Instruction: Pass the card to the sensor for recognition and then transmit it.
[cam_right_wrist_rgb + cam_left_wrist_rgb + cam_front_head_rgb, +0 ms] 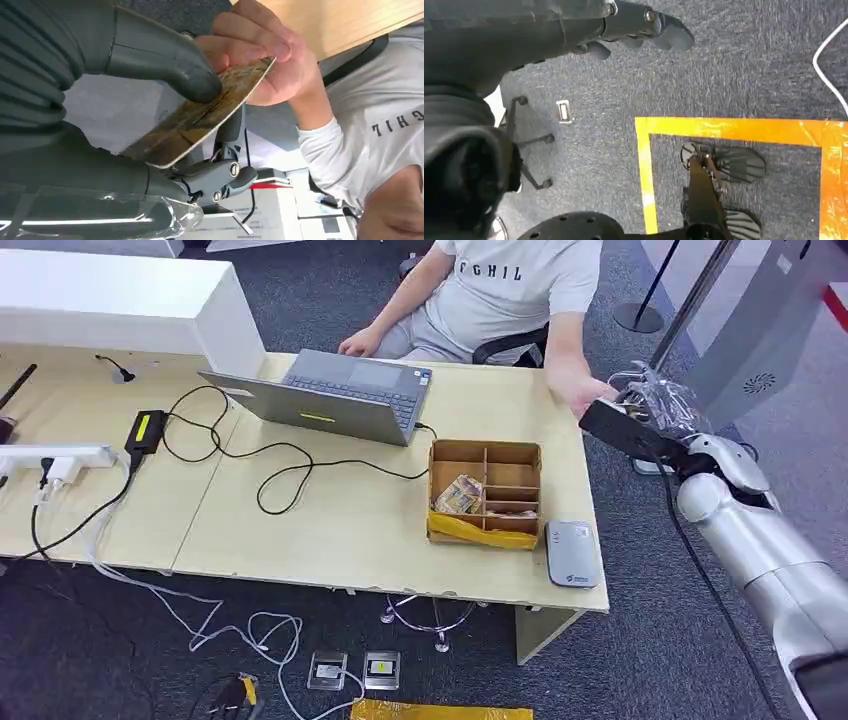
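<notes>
The right hand (150,75) pinches the card (200,120) between thumb and fingers off the table's (330,530) far right corner, where a seated person's hand (265,55) grips the card's other end. The left hand (634,30) hangs over carpet, fingers extended, holding nothing. On the table sit the grey sensor (572,553) — beside a cardboard compartment box (486,494) — and, farther back, a laptop (330,395).

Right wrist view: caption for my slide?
Robot hand holds a card while a person's hand grips its far end.

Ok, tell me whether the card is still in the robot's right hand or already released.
Still held. The right hand presses the card with its thumb, while a person's hand grips the card's far end.
</notes>
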### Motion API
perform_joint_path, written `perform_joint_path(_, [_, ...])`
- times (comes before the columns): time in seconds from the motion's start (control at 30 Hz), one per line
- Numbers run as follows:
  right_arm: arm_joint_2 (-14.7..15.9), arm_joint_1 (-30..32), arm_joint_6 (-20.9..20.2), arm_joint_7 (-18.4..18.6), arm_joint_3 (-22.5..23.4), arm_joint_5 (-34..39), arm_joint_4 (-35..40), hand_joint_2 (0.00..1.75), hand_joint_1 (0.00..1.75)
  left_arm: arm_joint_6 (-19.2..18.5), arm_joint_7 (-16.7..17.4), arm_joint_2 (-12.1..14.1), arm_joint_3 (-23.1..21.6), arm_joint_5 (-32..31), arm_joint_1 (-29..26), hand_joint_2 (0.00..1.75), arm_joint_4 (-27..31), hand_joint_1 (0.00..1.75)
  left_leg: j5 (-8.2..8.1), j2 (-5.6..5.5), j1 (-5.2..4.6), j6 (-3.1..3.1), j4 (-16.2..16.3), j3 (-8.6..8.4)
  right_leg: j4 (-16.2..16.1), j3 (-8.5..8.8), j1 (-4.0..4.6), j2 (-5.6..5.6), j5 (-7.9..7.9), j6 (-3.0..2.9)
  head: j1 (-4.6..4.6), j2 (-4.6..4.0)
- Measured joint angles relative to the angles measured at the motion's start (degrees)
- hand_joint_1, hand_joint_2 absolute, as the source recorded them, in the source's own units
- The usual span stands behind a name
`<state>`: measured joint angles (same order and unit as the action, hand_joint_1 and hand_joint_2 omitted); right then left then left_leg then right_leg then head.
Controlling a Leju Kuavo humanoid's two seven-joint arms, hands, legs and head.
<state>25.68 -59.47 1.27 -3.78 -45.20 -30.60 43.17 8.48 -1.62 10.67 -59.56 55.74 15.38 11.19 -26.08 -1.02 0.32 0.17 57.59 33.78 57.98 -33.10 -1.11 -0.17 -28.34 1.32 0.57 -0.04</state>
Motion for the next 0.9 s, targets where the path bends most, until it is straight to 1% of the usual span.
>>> perform_joint_path(0.27, [0.0, 0.2, -1.0, 1.1, 1.0, 1.0, 1.2, 1.75, 1.75, -0.1, 0.0, -0.1, -0.4, -0.7, 0.0, 0.00, 0.0, 0.00, 0.01, 0.01, 0.00, 0.00, 0.0, -0.01, 0.0, 0.02, 0.00, 0.00, 0.00, 0.00, 0.02, 0.00])
perform_joint_path(0.53, [0.0, 1.0, -1.1, 1.4, 1.9, 1.8, 2.8, 1.75, 1.75, -0.1, 0.0, 0.0, -0.4, -0.5, -0.1, 0.00, 0.0, 0.00, 0.00, 0.01, 0.00, 0.00, 0.0, -0.01, 0.0, 0.00, 0.00, 0.00, 0.00, 0.00, 0.00, 0.00])
perform_joint_path(0.7, [0.7, 3.5, -0.1, 1.2, 1.9, 3.1, 3.4, 1.75, 1.75, 0.5, -0.4, 0.1, -0.2, 3.0, -0.7, 0.00, 0.0, 0.00, 0.00, -0.01, 0.00, 0.00, 0.0, -0.02, 0.0, 0.02, 0.00, -0.02, 0.00, 0.00, 0.00, 0.02])
perform_joint_path(0.83, [1.3, 5.2, 0.3, 1.0, 1.9, 3.7, 3.6, 1.75, 1.75, 0.4, -0.7, 0.5, 0.2, 4.1, -0.9, 0.00, 0.0, 0.00, 0.00, 0.01, 0.00, 0.00, 0.0, -0.02, 0.0, 0.00, 0.00, 0.02, 0.00, 0.00, 0.00, 0.00])
perform_joint_path(0.9, [1.8, 6.1, 1.0, 0.9, 1.9, 3.9, 3.8, 1.75, 1.75, -0.4, -1.3, 0.7, 1.1, 6.6, -1.0, 0.00, 0.0, 0.00, 0.00, 0.00, 0.00, 0.00, 0.0, -0.03, 0.0, 0.02, 0.00, -0.02, 0.00, 0.00, 0.00, 0.00])
